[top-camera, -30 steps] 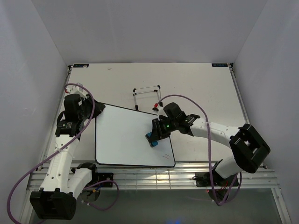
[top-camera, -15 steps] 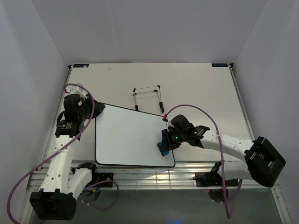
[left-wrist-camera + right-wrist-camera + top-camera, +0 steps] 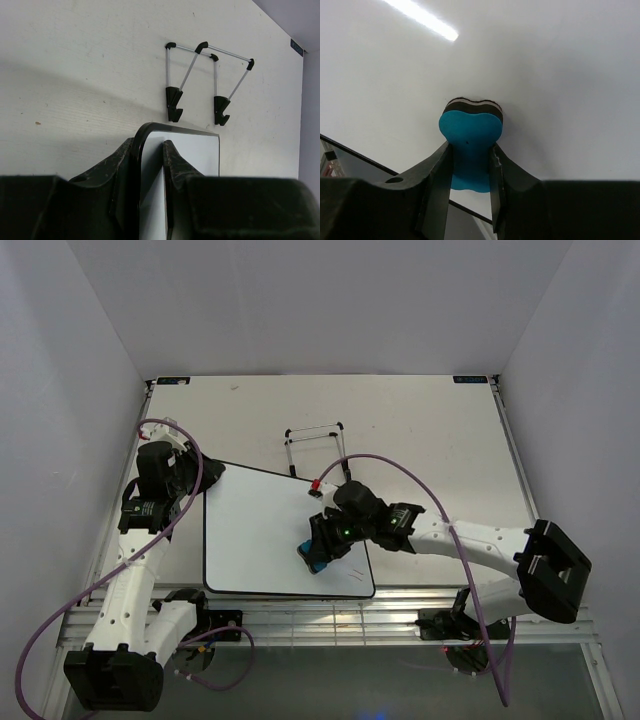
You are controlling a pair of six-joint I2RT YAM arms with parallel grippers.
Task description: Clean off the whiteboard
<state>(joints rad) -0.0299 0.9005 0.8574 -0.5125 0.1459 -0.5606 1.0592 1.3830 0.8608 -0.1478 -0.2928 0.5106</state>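
Note:
The whiteboard (image 3: 260, 530) is held at a tilt over the table, white with a thin black rim. A faint mark (image 3: 357, 577) shows near its near right corner. My left gripper (image 3: 196, 480) is shut on the board's far left corner; in the left wrist view its fingers (image 3: 174, 162) clamp the rim (image 3: 141, 134). My right gripper (image 3: 318, 552) is shut on the blue bone-shaped eraser (image 3: 313, 560) and presses it on the board's near right part. In the right wrist view the eraser (image 3: 470, 137) sits between the fingers, felt side against the white surface (image 3: 545, 65).
A stand of thin silver rods with black end pieces (image 3: 315, 445) lies on the table just beyond the board; it also shows in the left wrist view (image 3: 200, 80). The table's near edge rail (image 3: 330, 615) runs just below the board.
My right gripper moved the eraser toward the board's near right corner, then back left and slightly away from it. The left gripper and the board have not moved.

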